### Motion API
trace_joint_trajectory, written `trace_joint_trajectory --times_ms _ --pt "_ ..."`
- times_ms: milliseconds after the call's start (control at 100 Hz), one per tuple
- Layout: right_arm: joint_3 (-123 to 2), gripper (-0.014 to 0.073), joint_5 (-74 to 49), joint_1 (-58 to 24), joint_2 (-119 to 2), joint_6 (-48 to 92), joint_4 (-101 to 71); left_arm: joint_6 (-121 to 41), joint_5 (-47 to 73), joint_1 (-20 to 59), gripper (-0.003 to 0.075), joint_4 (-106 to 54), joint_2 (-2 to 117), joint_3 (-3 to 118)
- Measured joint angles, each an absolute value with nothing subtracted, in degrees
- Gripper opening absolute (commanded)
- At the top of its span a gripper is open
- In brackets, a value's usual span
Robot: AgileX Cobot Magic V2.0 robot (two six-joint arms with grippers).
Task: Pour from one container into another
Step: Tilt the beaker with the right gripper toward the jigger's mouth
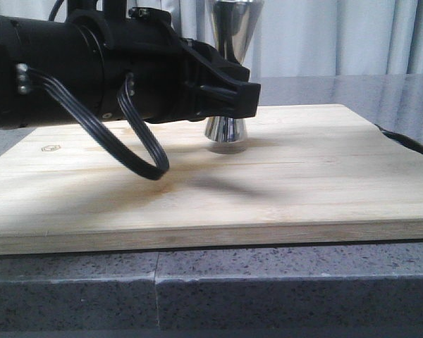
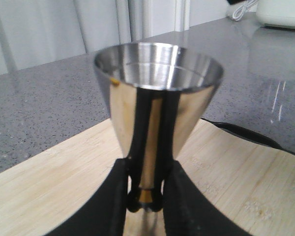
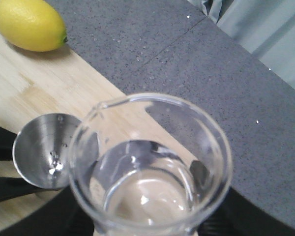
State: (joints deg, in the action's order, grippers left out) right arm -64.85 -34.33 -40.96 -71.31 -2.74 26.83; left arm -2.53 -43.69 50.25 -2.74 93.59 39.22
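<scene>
Currently the jigger (image 1: 227, 130) is held upright above the board (image 1: 303, 176), left end effector (image 2: 145, 196) clamped at its waist. Right end effector, mostly hidden, seemingly holds the beaker (image 3: 150, 167), raised just beside the jigger's rim. A lemon (image 3: 29, 24) lies farther along the board.

Front low, level; wrists close; all share jigger (image 1: 229, 70).
</scene>
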Motion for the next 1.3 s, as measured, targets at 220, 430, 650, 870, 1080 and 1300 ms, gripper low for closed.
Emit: trace_joint_trajectory --times_ms 220,430,650,870,1080,1300 --pt "-67.6 0.0206 -36.4 -41.0 -71.4 -0.7 26.8 -2.5 -45.1 50.2 -0.0019 -2.7 93.7 39.2" --pt "-68.7 0.0206 -37.6 -41.2 -71.4 0.7 26.8 -2.5 -47.0 50.2 -0.0019 -2.7 93.7 39.2" --pt "-68.7 0.0206 -38.6 -42.1 -71.5 2.7 26.7 -2.5 -47.2 50.2 -0.0019 -2.7 93.7 39.2" --pt "-70.6 0.0206 -40.5 -42.1 -72.9 4.4 26.7 -2.5 -47.3 50.2 -0.0019 -2.7 93.7 39.2" --pt "-72.7 0.0206 -41.1 -42.1 -74.3 5.8 26.7 -2.5 -47.3 50.2 -0.0019 -2.6 93.7 39.2" --pt "-72.7 0.0206 -42.2 -42.1 -74.3 8.3 26.7 -2.5 -47.3 50.2 -0.0019 -2.6 93.7 39.2"
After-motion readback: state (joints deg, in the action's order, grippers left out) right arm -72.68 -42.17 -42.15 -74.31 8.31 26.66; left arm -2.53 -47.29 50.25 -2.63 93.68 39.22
